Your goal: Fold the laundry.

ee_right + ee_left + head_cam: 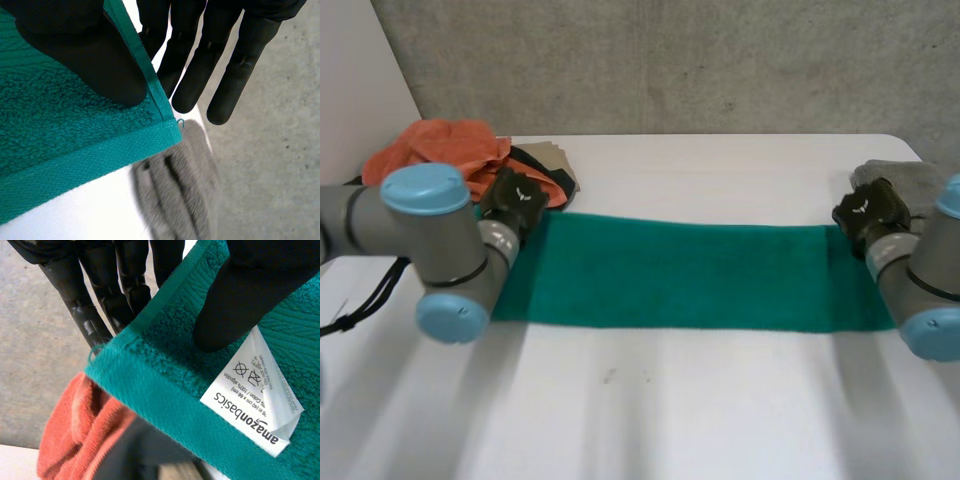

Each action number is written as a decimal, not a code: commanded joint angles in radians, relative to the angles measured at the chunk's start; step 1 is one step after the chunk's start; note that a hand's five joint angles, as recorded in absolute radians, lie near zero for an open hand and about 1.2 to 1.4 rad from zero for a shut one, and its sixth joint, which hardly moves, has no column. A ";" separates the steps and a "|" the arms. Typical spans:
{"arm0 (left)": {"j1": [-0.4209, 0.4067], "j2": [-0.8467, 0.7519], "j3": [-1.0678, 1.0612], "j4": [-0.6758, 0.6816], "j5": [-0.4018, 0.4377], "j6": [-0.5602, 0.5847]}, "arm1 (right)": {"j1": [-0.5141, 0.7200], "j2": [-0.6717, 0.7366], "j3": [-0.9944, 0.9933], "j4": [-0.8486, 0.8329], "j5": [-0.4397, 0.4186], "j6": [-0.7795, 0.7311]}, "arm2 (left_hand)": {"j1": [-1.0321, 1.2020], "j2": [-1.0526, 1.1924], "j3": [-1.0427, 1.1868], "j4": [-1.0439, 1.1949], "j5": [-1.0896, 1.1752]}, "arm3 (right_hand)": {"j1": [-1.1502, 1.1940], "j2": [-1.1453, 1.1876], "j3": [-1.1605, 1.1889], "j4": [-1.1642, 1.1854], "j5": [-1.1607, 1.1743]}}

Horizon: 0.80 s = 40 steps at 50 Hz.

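Green towel (680, 275) lying stretched across the table (650, 410), its two far corners being pinched.
Left hand (515, 205) and right hand (868, 212) are each pinching one corner, thumb over, fingers under. To fold well, I judge they should be travelling level and together, edges matched. Beyond are lying one orange cloth (440, 150), one dark cloth (545, 165) and one grey cloth (910, 180).

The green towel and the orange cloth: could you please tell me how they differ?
The green towel lies stretched flat in a long strip; the orange cloth sits crumpled in a heap. The left robot hand and right robot hand pinch the green towel's far corners; the orange cloth is held by neither. Both rest on the white table.
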 commanded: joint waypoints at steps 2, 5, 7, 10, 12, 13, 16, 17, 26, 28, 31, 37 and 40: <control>-0.002 -0.207 0.314 -0.038 -0.051 0.003 | 0.023 0.186 -0.231 -0.036 0.009 -0.009 | 0.245 0.198 0.202 0.195 0.233 | 0.272 0.222 0.209 0.198 0.192; -0.012 -0.262 0.402 -0.056 -0.056 0.003 | 0.027 0.250 -0.312 -0.042 0.006 -0.003 | 0.245 0.198 0.202 0.195 0.233 | 0.272 0.222 0.209 0.198 0.192; -0.021 -0.283 0.432 -0.061 -0.060 0.001 | 0.028 0.282 -0.364 -0.056 0.012 0.007 | 0.077 0.029 0.034 0.027 0.065 | -0.370 -0.419 -0.433 -0.443 -0.449; -0.041 -0.286 0.437 -0.065 -0.085 -0.002 | 0.031 0.295 -0.396 -0.075 0.031 0.039 | -0.964 -1.012 -1.007 -1.015 -0.976 | -0.950 -1.000 -1.013 -1.024 -1.029; -0.061 -0.283 0.427 -0.067 -0.109 -0.014 | 0.031 0.273 -0.386 -0.066 0.041 0.103 | -0.976 -1.024 -1.019 -1.027 -0.988 | -0.950 -1.000 -1.013 -1.024 -1.029; -0.067 -0.278 0.423 -0.068 -0.116 -0.016 | 0.030 0.261 -0.375 -0.058 0.041 0.126 | -0.976 -1.024 -1.019 -1.027 -0.988 | -0.950 -1.000 -1.013 -1.024 -1.029; -0.076 -0.243 0.383 -0.079 -0.119 -0.023 | 0.017 0.168 -0.303 0.017 0.029 0.220 | -0.976 -1.024 -1.019 -1.027 -0.988 | -0.950 -1.000 -1.013 -1.024 -1.029; -0.075 -0.223 0.369 -0.084 -0.119 -0.028 | 0.016 0.137 -0.282 0.045 0.025 0.240 | -0.976 -1.024 -1.019 -1.027 -0.988 | -0.950 -1.000 -1.013 -1.024 -1.029; -0.070 0.009 0.110 -0.093 -0.071 -0.204 | -0.070 -0.121 -0.032 0.324 -0.136 0.416 | -0.976 -1.024 -1.019 -1.027 -0.988 | -0.788 -0.837 -0.851 -0.861 -0.867; -0.062 0.071 0.020 -0.091 -0.022 -0.282 | -0.087 -0.130 -0.002 0.355 -0.164 0.416 | -0.976 -1.023 -1.019 -1.026 -0.988 | -0.755 -0.805 -0.818 -0.829 -0.834; -0.041 0.140 -0.091 -0.090 0.068 -0.389 | -0.115 -0.132 0.048 0.384 -0.211 0.412 | -0.973 -1.020 -1.016 -1.023 -0.985 | -0.676 -0.725 -0.739 -0.750 -0.755; -0.001 0.222 -0.226 -0.070 0.217 -0.516 | -0.159 -0.123 0.094 0.370 -0.228 0.409 | -0.964 -1.012 -1.007 -1.014 -0.976 | -0.593 -0.643 -0.657 -0.667 -0.673; -0.001 0.236 -0.249 -0.055 0.225 -0.530 | -0.164 -0.088 0.097 0.334 -0.224 0.405 | -0.964 -1.012 -1.007 -1.014 -0.976 | -0.570 -0.620 -0.633 -0.644 -0.649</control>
